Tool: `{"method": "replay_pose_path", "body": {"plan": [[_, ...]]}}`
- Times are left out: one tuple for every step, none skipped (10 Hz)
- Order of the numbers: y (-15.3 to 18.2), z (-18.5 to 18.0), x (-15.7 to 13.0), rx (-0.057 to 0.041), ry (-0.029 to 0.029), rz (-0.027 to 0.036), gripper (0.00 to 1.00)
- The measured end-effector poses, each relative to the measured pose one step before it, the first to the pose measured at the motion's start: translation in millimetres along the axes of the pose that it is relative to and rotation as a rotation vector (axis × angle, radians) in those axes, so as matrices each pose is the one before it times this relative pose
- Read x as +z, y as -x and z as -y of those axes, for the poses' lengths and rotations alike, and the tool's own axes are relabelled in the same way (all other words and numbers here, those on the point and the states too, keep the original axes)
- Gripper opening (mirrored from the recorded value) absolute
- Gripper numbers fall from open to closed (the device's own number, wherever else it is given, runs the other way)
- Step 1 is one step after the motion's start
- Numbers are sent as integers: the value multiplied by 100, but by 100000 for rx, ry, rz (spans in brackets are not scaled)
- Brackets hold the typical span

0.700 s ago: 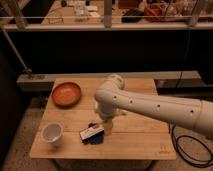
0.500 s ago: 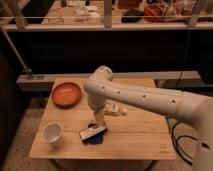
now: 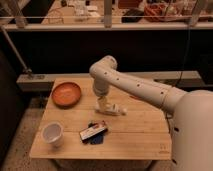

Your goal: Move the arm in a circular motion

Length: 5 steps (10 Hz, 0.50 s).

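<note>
Since half a second ago the large glossy white robot arm (image 3: pixel 135 87) has swung its elbow farther back. Its narrow cream gripper (image 3: pixel 103 106) has drawn away from the dark flat packet with a white-and-red label (image 3: pixel 93 132) and now hangs over the middle of the light wooden table (image 3: pixel 140 132), just beside a small white oblong object (image 3: pixel 116 110). Whether the gripper is spread or closed cannot be told.

The arm reaches in from the right in thick rounded segments, with dark dots along them. The label's lettering is too small to read. A round orange bowl (image 3: pixel 66 94) sits far left, and a white cup (image 3: pixel 52 134) near left.
</note>
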Motion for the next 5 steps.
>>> {"method": "replay_pose_path", "body": {"plan": [[-3081,-6,194,4551,592,-606,80],[-2603,-121,173,4045,458,-392,80],[-2132,-127,173,3481,450,-307,80],[-2440,-236,221,3950,789,-534,80],[-2592,-224,156,4123,541,-674,80]]}}
